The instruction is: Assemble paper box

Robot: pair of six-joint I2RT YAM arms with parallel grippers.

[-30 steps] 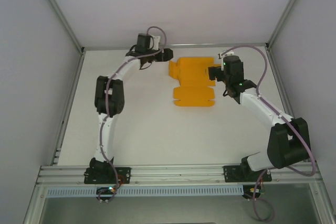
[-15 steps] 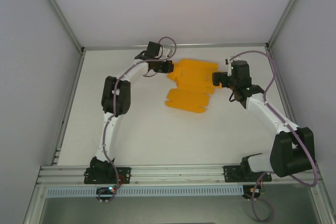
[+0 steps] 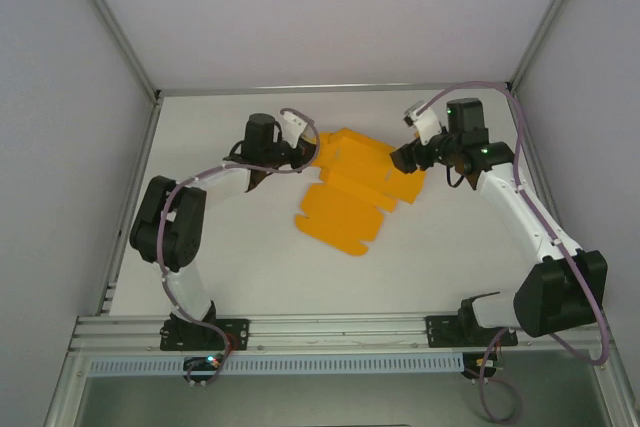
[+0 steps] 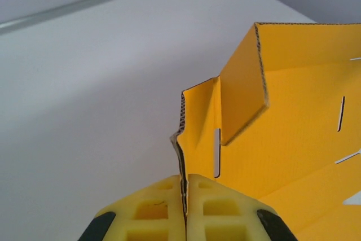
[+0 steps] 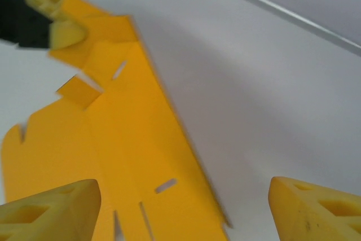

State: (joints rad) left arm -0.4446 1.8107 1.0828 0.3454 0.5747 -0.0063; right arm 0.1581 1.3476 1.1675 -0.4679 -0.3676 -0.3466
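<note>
The white table point(image 3: 250, 267) carries the paper box point(image 3: 345, 209), an orange-yellow die-cut sheet (not yet folded up, though the left wrist view shows one flap standing raised) lying between the two grippers. At the sheet's far-left edge the left gripper point(image 4: 185, 196) is clenched on the card, the corrugated edge pinched between its yellow pads. At the sheet's far-right corner the right gripper point(image 3: 403, 160) has its fingers spread wide, grasping nothing.

We are seeing the box point(image 3: 345, 202) lying unfolded mid-table, skewed: an orange-yellow corrugated die-cut sheet with slots, one flap standing up, its far edge perhaps lifting.
</note>
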